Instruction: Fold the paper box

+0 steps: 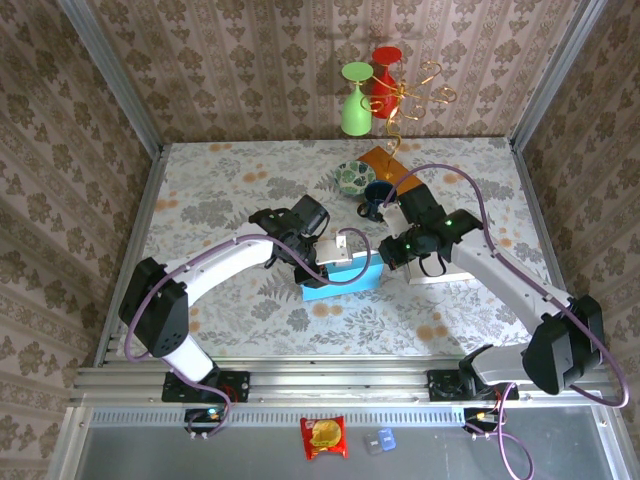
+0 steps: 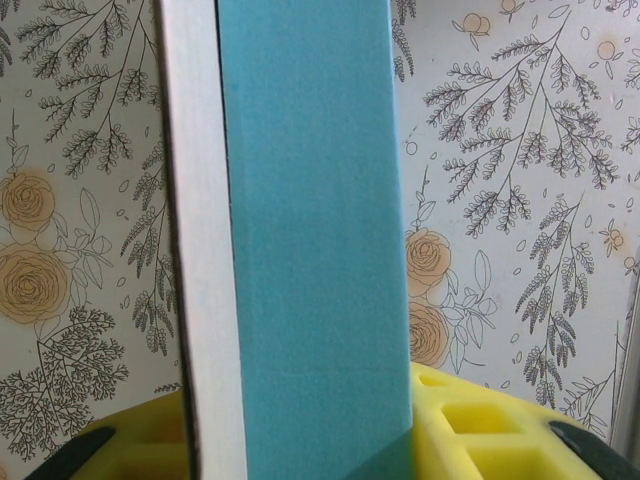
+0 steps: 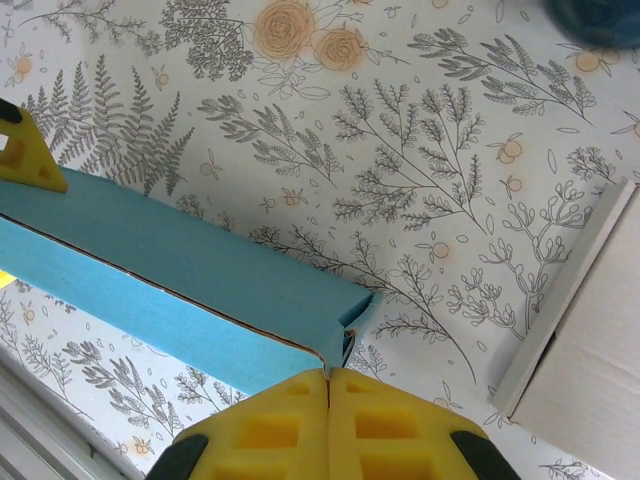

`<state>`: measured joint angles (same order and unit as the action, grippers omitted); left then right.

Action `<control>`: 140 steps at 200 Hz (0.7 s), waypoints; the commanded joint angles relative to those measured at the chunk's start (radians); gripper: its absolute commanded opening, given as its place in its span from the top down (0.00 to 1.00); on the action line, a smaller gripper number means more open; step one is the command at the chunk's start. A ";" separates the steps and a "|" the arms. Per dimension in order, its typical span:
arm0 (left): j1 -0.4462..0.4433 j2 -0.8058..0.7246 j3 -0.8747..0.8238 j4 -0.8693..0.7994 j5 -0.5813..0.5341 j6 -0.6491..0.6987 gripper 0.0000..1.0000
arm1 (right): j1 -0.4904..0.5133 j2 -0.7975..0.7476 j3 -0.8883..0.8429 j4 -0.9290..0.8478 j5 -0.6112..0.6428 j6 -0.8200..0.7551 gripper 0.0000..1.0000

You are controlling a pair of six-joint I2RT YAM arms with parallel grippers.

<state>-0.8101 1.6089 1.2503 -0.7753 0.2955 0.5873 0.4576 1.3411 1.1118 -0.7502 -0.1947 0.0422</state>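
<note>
The blue paper box (image 1: 342,273) is held long and partly folded above the table between my two arms. My left gripper (image 1: 322,262) is shut on its left part. In the left wrist view a blue panel (image 2: 310,230) with a white inner face stands upright between the yellow pads (image 2: 500,425). My right gripper (image 1: 384,257) is at the box's right end. In the right wrist view its yellow pads (image 3: 270,425) are pressed together on the edge of the end flap, and the box (image 3: 200,260) runs off to the left.
A white cardboard piece (image 1: 440,276) lies just right of the box and shows as a flat sheet (image 3: 590,330) in the right wrist view. Behind stand a dark blue cup (image 1: 378,196), a patterned plate (image 1: 350,177), an orange sheet (image 1: 385,159) and two glasses (image 1: 356,105).
</note>
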 commanded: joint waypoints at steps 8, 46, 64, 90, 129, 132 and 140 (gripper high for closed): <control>0.006 0.011 0.022 -0.016 0.011 0.001 0.64 | 0.020 -0.031 0.001 -0.020 0.064 0.068 1.00; 0.005 0.011 0.023 -0.009 -0.007 -0.013 0.68 | 0.047 -0.041 -0.009 -0.022 0.088 0.153 1.00; 0.005 0.011 0.024 -0.006 -0.011 -0.020 0.70 | 0.057 -0.046 -0.023 -0.010 0.101 0.202 1.00; 0.005 0.011 0.020 -0.002 -0.017 -0.027 0.71 | 0.068 -0.069 -0.061 0.027 0.118 0.264 1.00; 0.005 0.011 0.016 -0.001 -0.025 -0.030 0.71 | 0.085 -0.089 -0.119 0.070 0.147 0.327 1.00; 0.005 0.010 0.015 -0.001 -0.026 -0.029 0.71 | 0.085 -0.091 -0.121 0.072 0.148 0.331 1.00; 0.005 0.011 0.014 -0.001 -0.030 -0.030 0.71 | 0.087 -0.094 -0.129 0.076 0.155 0.339 1.00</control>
<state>-0.8108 1.6108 1.2503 -0.7765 0.2863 0.5781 0.5350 1.2686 1.0233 -0.6712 -0.0879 0.3157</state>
